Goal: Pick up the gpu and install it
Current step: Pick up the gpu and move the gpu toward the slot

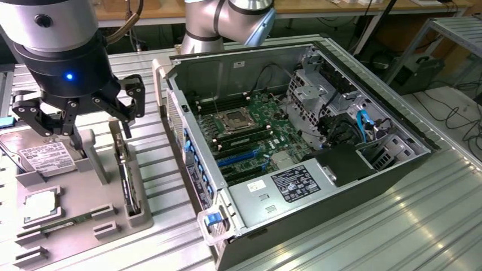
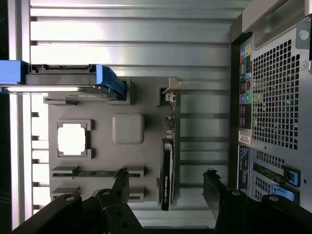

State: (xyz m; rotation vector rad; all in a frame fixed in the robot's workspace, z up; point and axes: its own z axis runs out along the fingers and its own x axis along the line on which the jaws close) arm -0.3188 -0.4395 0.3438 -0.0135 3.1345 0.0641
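The gpu (image 1: 126,179) stands on edge in a slot of the grey holder tray (image 1: 79,226), left of the open computer case (image 1: 301,141). In the wrist view the gpu (image 2: 167,168) appears as a thin dark card with its silver bracket at the far end. My gripper (image 1: 84,132) hovers above the tray, open and holding nothing. Its two black fingers (image 2: 122,184) reach down on either side of the card's line, well above it, with the gripper (image 2: 166,186) centred over the card.
On the tray lie a silver hard drive (image 1: 45,155) with a blue carrier (image 2: 63,80), a processor (image 1: 42,206) and a narrow memory stick (image 2: 92,173). The case shows its motherboard (image 1: 249,132) with blue slots (image 1: 237,159). The case's perforated rear panel (image 2: 275,87) stands close beside the tray.
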